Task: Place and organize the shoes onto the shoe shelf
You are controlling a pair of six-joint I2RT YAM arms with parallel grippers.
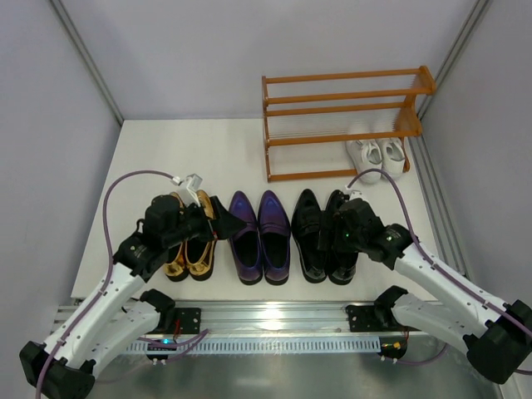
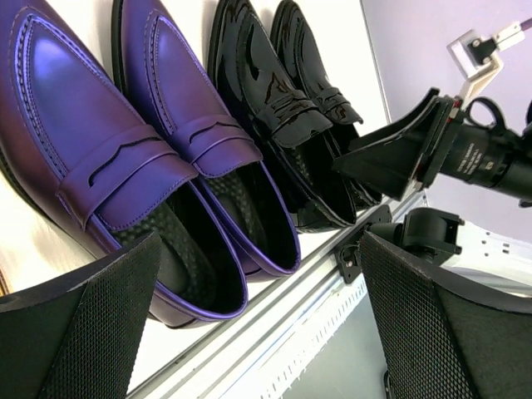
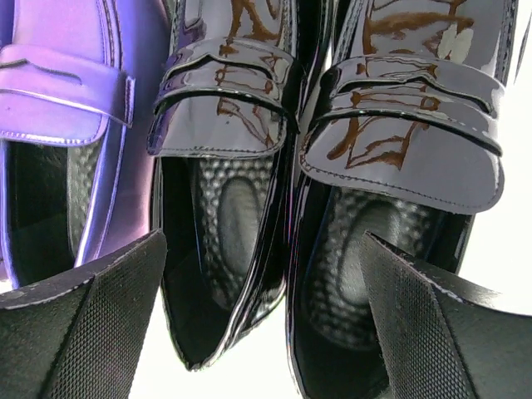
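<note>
Left fingers (image 1: 223,226) and right fingers (image 1: 326,226) wide apart, empty; white sneakers (image 1: 378,155) on shoe shelf's (image 1: 349,77) lower tier.

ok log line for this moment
left gripper open at purple loafers | right gripper open over glossy black loafers | nothing held

White tabletop (image 1: 166,158), enclosed by pale grey wall panels (image 1: 249,41) at back and sides. Along near edge, slotted aluminium rail (image 1: 274,314); just beyond, brushed metal sheet (image 1: 274,374).
</note>
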